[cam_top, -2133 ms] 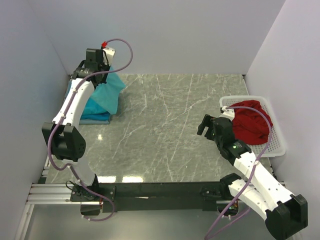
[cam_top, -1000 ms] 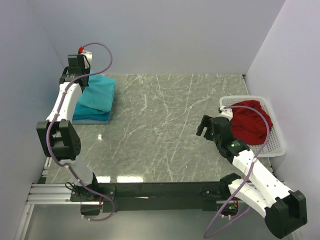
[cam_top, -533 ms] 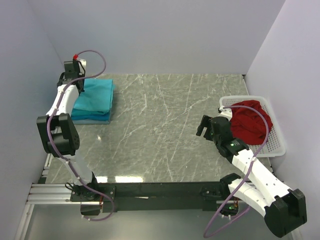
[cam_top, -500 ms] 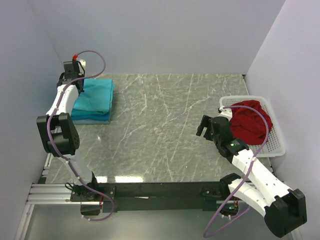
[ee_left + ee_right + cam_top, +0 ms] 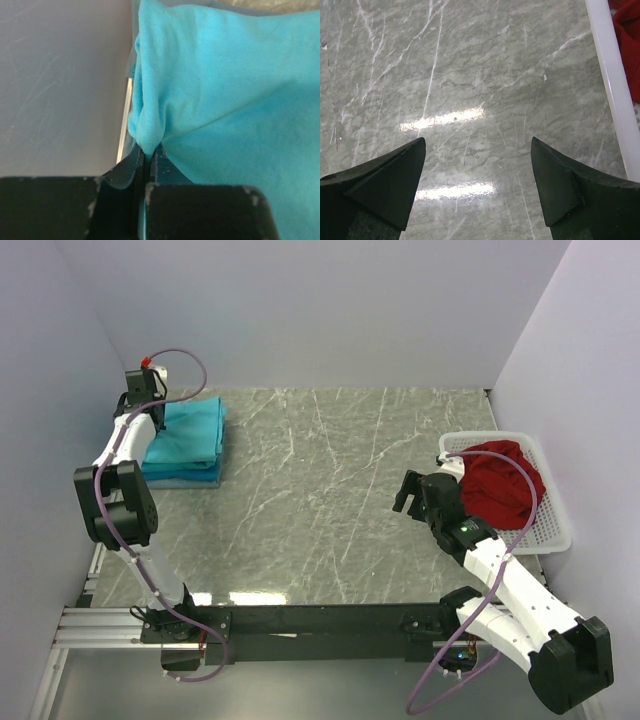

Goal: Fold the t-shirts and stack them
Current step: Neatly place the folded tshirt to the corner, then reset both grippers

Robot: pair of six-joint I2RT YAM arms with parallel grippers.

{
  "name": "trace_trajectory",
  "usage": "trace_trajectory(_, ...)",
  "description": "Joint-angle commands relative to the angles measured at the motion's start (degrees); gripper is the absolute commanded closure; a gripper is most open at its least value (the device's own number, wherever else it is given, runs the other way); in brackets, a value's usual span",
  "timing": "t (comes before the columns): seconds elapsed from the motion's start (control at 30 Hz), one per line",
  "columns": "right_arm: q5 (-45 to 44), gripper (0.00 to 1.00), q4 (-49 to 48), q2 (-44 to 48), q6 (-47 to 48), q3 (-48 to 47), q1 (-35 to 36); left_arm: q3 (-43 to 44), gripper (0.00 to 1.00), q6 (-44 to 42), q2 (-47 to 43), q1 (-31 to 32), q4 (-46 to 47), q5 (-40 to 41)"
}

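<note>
**benchrat:** Starting at the near side: the right gripper (image 5: pixel 410 490) hangs over the marble table (image 5: pixel 320 520), a bit right of centre. Its jaws are spread wide with nothing in them. The right wrist cam only shows bare stone between the two black fingers (image 5: pixel 390 170).

**foldfan:** What's that white thing beside it?

**benchrat:** A white plastic basket (image 5: pixel 556 495) at the table's right edge, just beyond the gripper. There's a crumpled red cloth (image 5: pixel 505 485) heaped inside. The gripper is near the basket's rim but not touching it, as far as I can tell.

**foldfan:** And the t-shirts?

**benchrat:** Way over in the far left corner. The t-shirts (image 5: pixel 190 435) are a folded turquoise stack, a pretty tidy rectangle lying flat on the marble close to the left wall. You can see a couple of layers at the near edge, but I can't count them for sure.

**foldfan:** Is the left arm doing anything there?

**benchrat:** Yep. The left gripper (image 5: pixel 150 410) is at the stack's far-left corner. On the left wrist cam its jaws are pressed tight together, pinching a little bunched fold of the top shirt (image 5: pixel 225 100) right at its edge. The cloth puckers up where the fingertips (image 5: pixel 132 162) clamp it, and the rest of the shirt lies smooth.
</note>
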State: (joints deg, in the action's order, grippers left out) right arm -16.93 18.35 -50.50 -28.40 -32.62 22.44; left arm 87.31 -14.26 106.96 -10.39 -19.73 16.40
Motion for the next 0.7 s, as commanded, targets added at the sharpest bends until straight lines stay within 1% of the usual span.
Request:
trace_trajectory(0.0,-1.35,0.09,-0.77,-0.39,0.81,-2.27,-0.55,0.23,0.99,-0.33,0.18,-0.94,3.73,1.52)
trace_trajectory(0.07,-1.35,0.09,-0.6,-0.83,0.81,-2.45,-0.64,0.49,0.98,0.02,0.62,-1.12,3.82,2.05)
trace_trajectory(0.13,-1.35,0.09,-0.51,-1.09,0.89,-2.53,-0.55,0.23,0.92,0.11,0.71,-1.12,4.78,3.01)
trace_trajectory(0.17,-1.44,0.09,-0.51,-1.18,0.89,-2.62,-0.64,0.32,0.81,0.02,0.8,-1.21,4.7,3.19)
trace_trajectory(0.23,-1.62,0.09,-0.42,-1.27,0.89,-2.54,-0.64,0.76,0.7,0.2,0.8,-1.21,4.26,2.93)
trace_trajectory(0.3,-1.62,0.09,-0.51,-1.09,0.89,-2.62,-0.73,1.11,0.6,1.16,0.8,-1.21,4.52,4.15)
trace_trajectory(0.37,-1.53,0.09,-0.42,-1.01,0.89,-2.54,-0.73,1.98,0.13,2.91,1.06,-1.21,3.91,5.83)
trace_trajectory(0.4,-1.44,0.09,-0.51,-1.0,0.89,-2.53,-0.73,2.6,0.01,3.36,1.15,-1.3,3.47,6.44)
trace_trajectory(0.5,-1.44,0.09,-0.59,-0.91,0.89,-2.53,-0.81,7.77,0.01,7.49,0.97,-1.21,-0.04,6.98)
trace_trajectory(0.57,-1.44,0.09,-0.59,-0.83,0.89,-2.53,-0.82,9.72,0.01,10.03,-0.34,-1.21,-2.41,4.87)
trace_trajectory(0.63,-1.53,0.09,-0.68,-0.74,0.81,-2.45,-0.82,10.43,0.01,11.09,-3.83,-1.12,-2.42,2.33)
trace_trajectory(0.67,-1.62,0.09,-0.68,-0.74,0.81,-2.45,-0.82,10.34,0.0,13.1,-5.34,-1.12,-1.2,0.32)
